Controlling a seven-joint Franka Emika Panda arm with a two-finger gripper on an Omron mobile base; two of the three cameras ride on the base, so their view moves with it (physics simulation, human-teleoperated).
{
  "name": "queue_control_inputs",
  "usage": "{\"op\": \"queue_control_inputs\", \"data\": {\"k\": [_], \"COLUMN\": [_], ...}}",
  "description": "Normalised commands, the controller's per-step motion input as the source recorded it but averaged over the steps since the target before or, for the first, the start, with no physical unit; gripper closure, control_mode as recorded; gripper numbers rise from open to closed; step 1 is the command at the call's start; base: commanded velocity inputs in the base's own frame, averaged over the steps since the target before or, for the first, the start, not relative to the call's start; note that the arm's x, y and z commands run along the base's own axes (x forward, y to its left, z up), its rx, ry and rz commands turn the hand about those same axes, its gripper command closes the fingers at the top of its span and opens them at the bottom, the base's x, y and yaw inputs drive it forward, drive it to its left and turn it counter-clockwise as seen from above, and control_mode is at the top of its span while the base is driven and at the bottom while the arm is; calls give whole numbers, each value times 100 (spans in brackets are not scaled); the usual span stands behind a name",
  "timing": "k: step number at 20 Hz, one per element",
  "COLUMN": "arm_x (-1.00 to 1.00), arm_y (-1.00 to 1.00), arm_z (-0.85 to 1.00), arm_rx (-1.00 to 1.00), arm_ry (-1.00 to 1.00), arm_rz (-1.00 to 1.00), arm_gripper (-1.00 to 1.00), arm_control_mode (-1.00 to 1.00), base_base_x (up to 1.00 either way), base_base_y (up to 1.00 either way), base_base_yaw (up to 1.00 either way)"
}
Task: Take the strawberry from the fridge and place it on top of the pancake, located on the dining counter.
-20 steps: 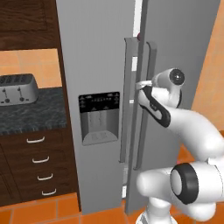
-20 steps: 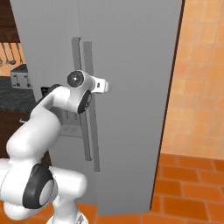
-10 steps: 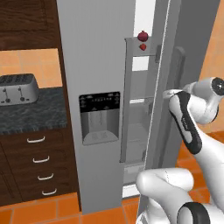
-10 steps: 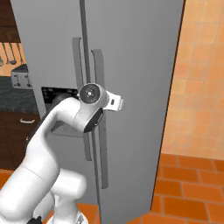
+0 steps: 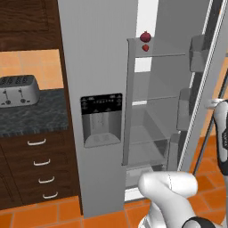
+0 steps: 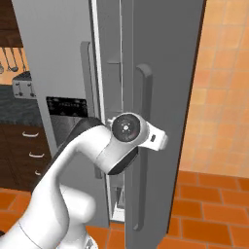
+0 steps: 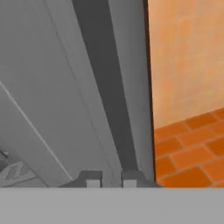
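On glass shelf (image 5: pixel 158 55): tiny glossy round strawberry (image 5: pixel 145 47).

Smooth glossy white arm (image 6: pixel 73 194), chunky rounded links, dark grey joint bands, round grey cap; small dark fingers (image 7: pixel 92 178).

Top shelf (image 5: pixel 160 55): glass, inside the open fridge (image 5: pixel 95 67); carries a dark maroon fruit (image 5: pixel 145 36) and the small red strawberry (image 5: pixel 145 48) just below and in front of it, both near the left front edge.
Lower shelves (image 5: pixel 151 133): glass, nothing discernible on them.
Table (image 5: pixel 31 116): dark speckled top left of the fridge; a toaster (image 5: pixel 17 90) stands on it.
Floor (image 5: pixel 49 214): orange tile; fridge stands on it.
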Motion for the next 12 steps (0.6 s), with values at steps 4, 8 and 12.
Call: {"op": "queue_control_inputs", "data": {"k": [4,8,12], "arm_x": [-66,-72,-13], "arm_y": [-28,84,100], "arm_z": [45,55,5], "arm_rx": [-4,-35,-50], "arm_ry": [3,1,23], "arm_rz": [-10,0,0], "arm_gripper": [-100,-100,-100], "arm_control_mode": [-100,-100,-100], "base_base_x": [0,0,0], "base_base_y": [0,0,0], "base_base_yaw": [0,0,0]}}
